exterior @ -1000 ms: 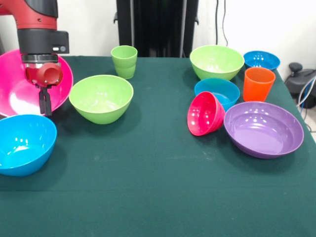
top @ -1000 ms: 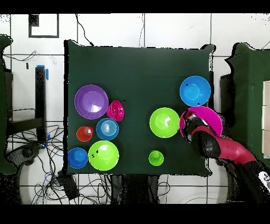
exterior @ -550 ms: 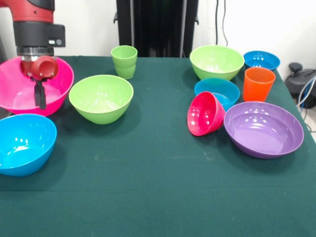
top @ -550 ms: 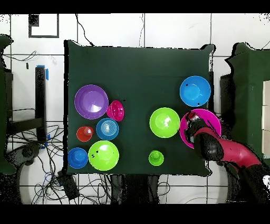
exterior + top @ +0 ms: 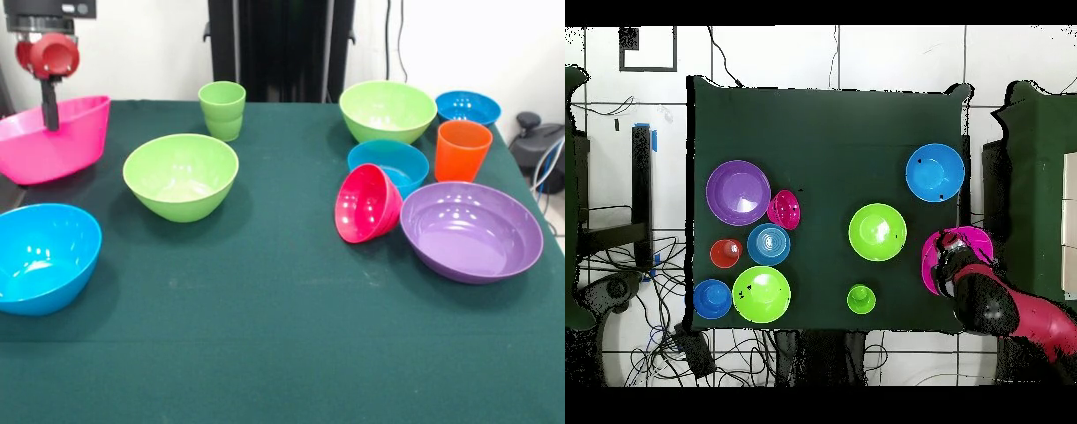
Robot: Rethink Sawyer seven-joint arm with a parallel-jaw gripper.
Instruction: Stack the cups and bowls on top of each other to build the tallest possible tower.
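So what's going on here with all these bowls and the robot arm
The robot's gripper is shut on the rim of the big pink bowl and holds it tilted, up off the table at its edge. Nothing is stacked yet. The other bowls and the two cups sit singly: a lime green bowl and a blue bowl close by, the light green cup behind them. The purple bowl, the orange cup and the rest cluster on the other side.

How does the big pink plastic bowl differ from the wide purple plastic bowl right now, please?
The big pink plastic bowl hangs tilted, its rim pinched by the gripper; the wide purple plastic bowl sits level on the green cloth. The pink one looks deeper, the purple one shallower. Both are glossy, round and empty.
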